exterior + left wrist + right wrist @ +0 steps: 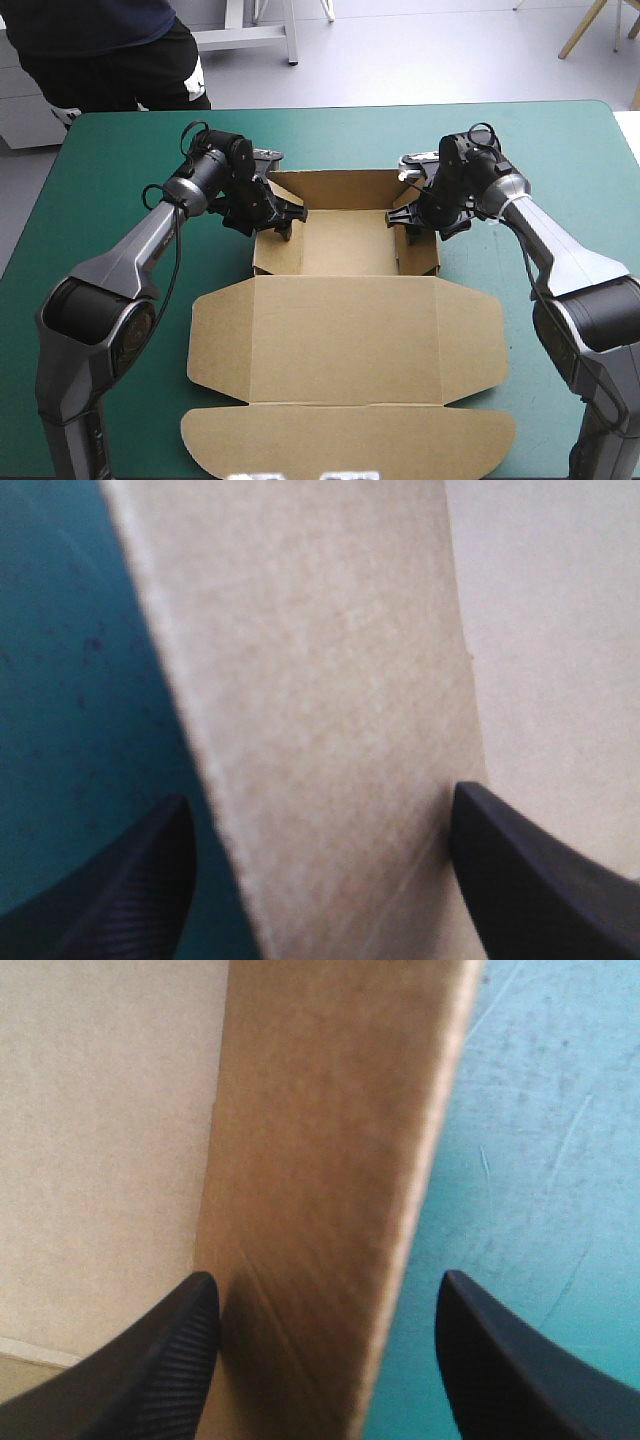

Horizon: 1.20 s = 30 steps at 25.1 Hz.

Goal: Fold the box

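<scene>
The brown box [345, 340] lies mid-table. Its far half is a tray with the back and side walls raised. The lid panel and its rounded flap lie flat toward the near edge. My left gripper [287, 214] is open and straddles the tray's left wall [330, 720], one finger outside over the teal-green cover and one inside over the box floor. My right gripper [404, 214] is open in the same way astride the right wall [320, 1180]. In the wrist views each gripper [320, 880] [325, 1360] has the wall between its fingers with gaps on both sides.
The teal-green cover [560, 150] surrounds the box on every side. The lid's side flaps [215, 335] spread flat to left and right. The rounded front flap reaches almost to the table's near edge.
</scene>
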Each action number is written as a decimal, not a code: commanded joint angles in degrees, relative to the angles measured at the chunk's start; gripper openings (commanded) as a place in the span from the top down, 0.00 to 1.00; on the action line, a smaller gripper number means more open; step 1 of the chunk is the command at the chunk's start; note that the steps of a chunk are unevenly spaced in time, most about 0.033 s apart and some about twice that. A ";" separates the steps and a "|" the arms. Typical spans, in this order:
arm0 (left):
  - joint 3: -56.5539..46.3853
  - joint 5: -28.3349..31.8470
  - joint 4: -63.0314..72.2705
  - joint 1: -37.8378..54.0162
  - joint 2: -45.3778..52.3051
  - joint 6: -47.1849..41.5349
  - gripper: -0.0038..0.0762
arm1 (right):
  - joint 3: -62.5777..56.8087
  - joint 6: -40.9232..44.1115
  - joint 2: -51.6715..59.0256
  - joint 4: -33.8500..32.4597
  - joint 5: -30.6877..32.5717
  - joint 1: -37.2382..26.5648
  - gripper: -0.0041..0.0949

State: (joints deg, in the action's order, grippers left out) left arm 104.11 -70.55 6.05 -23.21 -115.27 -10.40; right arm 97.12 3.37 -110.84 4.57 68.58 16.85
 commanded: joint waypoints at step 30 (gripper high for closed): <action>16.76 -3.60 -14.56 0.04 13.58 10.40 0.44 | 12.54 -1.30 12.53 -4.57 0.39 -0.13 0.47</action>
State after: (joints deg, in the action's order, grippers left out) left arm 119.00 -71.42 -5.53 -23.21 -107.50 -0.92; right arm 107.96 2.08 -102.03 0.48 70.50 16.85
